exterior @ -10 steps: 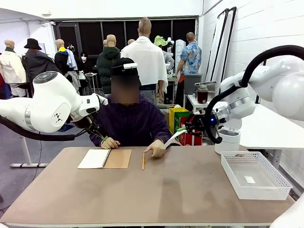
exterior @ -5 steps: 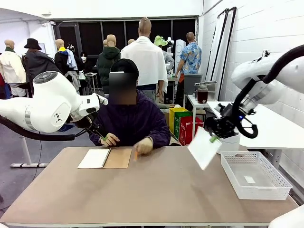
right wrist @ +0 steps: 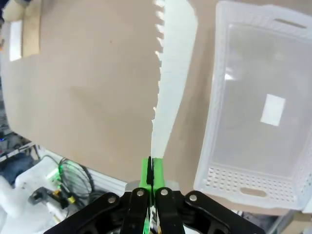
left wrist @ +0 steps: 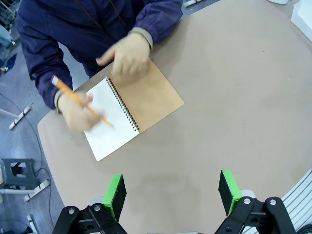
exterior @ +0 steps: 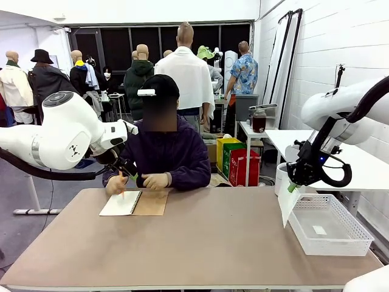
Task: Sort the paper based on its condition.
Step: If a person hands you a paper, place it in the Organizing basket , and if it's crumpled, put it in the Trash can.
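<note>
At the right end of the table [exterior: 200,243], we see the right gripper [exterior: 293,185] clenched on the paper [exterior: 287,207], high above the tabletop. The sheet is pinched by one narrow end between the green pads and hangs down from them, its free end lowest. In the right wrist view, the jaws of the right gripper [right wrist: 151,168] are pressed flat together on the sheet, which runs straight out from the fingertips. One long edge of the paper [right wrist: 173,73] is ragged with small notches. There the sheet lies over bare table just beside the long rim of the white basket [right wrist: 214,97], not over its floor. A small white slip [right wrist: 273,109] lies flat inside the basket.

The left gripper [left wrist: 171,192] is released, its pads wide apart with nothing between them, well above the table. Beyond it a person's hand [left wrist: 73,109] holds a pencil [left wrist: 80,100] on the open notebook [left wrist: 131,114], the other hand [left wrist: 127,51] resting at the notebook's top edge.
</note>
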Robot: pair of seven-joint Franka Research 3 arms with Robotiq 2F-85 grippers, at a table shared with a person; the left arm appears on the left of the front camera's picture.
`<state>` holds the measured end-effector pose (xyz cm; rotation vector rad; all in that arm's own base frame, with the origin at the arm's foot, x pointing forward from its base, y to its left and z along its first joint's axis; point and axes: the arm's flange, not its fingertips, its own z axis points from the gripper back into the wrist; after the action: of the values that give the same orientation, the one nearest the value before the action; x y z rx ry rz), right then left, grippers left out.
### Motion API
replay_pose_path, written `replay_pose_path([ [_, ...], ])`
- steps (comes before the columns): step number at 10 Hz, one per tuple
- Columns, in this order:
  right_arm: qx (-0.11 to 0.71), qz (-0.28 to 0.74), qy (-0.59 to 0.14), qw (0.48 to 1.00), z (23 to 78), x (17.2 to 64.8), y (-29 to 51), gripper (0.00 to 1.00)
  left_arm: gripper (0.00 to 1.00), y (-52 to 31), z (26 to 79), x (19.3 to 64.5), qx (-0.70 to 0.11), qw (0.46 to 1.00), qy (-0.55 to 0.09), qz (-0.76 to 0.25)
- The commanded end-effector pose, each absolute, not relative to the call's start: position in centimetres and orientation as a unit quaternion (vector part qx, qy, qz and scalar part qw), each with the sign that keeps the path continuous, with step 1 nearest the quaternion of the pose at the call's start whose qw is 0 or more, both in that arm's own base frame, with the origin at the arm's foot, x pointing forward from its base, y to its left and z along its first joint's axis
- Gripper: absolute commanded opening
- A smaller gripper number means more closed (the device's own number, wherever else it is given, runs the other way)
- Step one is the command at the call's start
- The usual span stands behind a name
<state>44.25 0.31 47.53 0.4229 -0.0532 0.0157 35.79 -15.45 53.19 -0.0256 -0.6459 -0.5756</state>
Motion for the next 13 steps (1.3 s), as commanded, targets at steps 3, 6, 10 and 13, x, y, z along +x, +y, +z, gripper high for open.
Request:
replay_pose_path([
  [3,0.234,0.033,-0.014,0.972,47.8,44.4,0.4,0.0,1.0,-15.4,53.1,35.9,-0.01,0.906,-0.317,-0.28],
  [6,0.211,0.014,-0.032,0.977,47.7,43.3,-2.3,0.0,1.0,-15.4,53.1,35.9,-0.01,0.906,-0.317,-0.28],
  [10,0.207,-0.008,-0.045,0.977,47.8,42.7,-6.1,0.0,1.0,-15.4,53.1,35.9,-0.01,0.906,-0.317,-0.28],
  [13,0.206,0.003,-0.042,0.978,47.0,44.2,-8.9,0.0,1.0,-15.4,53.1,35.9,-0.01,0.906,-0.317,-0.28],
])
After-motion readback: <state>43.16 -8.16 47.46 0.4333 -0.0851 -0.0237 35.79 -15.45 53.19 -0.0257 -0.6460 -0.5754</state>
